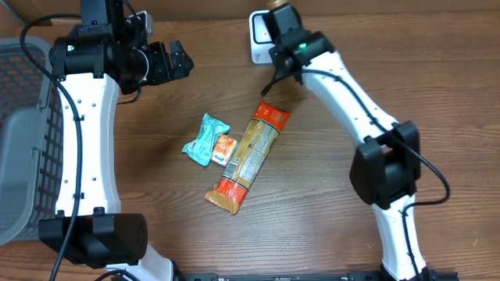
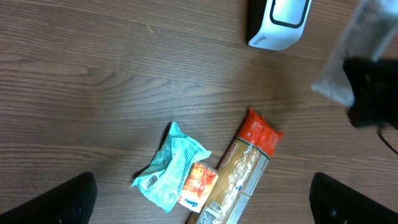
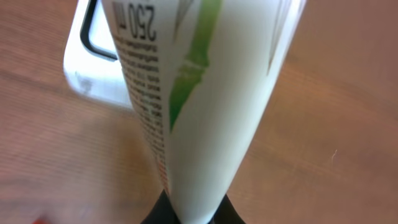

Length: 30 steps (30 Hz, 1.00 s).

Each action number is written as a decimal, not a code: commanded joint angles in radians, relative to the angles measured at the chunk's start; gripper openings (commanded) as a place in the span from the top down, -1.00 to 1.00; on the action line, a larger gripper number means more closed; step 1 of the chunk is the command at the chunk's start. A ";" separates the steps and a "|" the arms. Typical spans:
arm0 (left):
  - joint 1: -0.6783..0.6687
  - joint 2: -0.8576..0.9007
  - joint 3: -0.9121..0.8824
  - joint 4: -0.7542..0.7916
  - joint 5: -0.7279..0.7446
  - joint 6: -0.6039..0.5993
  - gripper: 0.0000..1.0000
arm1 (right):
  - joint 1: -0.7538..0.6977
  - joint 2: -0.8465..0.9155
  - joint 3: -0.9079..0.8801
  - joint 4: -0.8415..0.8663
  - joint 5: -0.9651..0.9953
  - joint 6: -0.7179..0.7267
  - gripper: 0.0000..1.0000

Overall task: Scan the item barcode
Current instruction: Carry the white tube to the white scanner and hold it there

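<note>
Tube (image 3: 211,106) is hanging clamped in the closed right gripper (image 3: 186,214) at the far scanner (image 3: 84,78) for reading; left gripper (image 1: 181,62) is hovering spread wide, empty.

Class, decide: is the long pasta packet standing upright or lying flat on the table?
Lying flat: the pasta packet stretches lengthwise along the table, its whole face showing from overhead.

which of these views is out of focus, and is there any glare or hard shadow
Overhead: sharp and evenly lit, only a soft shadow beside the pasta pack. Left wrist: mostly clear, but the white tube at the right edge is smeared. Right wrist: the white tube fills the frame, its print slightly soft, and the scanner behind it is blurred; no strong glare.
</note>
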 commanded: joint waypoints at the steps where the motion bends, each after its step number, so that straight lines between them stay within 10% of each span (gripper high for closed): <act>1: 0.001 0.000 0.017 0.002 0.010 -0.009 -0.99 | 0.013 0.034 0.050 0.132 0.183 -0.198 0.93; 13: 0.001 0.000 0.017 0.002 0.011 -0.009 -1.00 | 0.029 0.216 0.050 0.568 0.427 -0.700 0.93; 30: 0.001 0.000 0.017 0.002 0.010 -0.009 -1.00 | 0.029 0.219 0.050 0.572 0.426 -0.711 0.93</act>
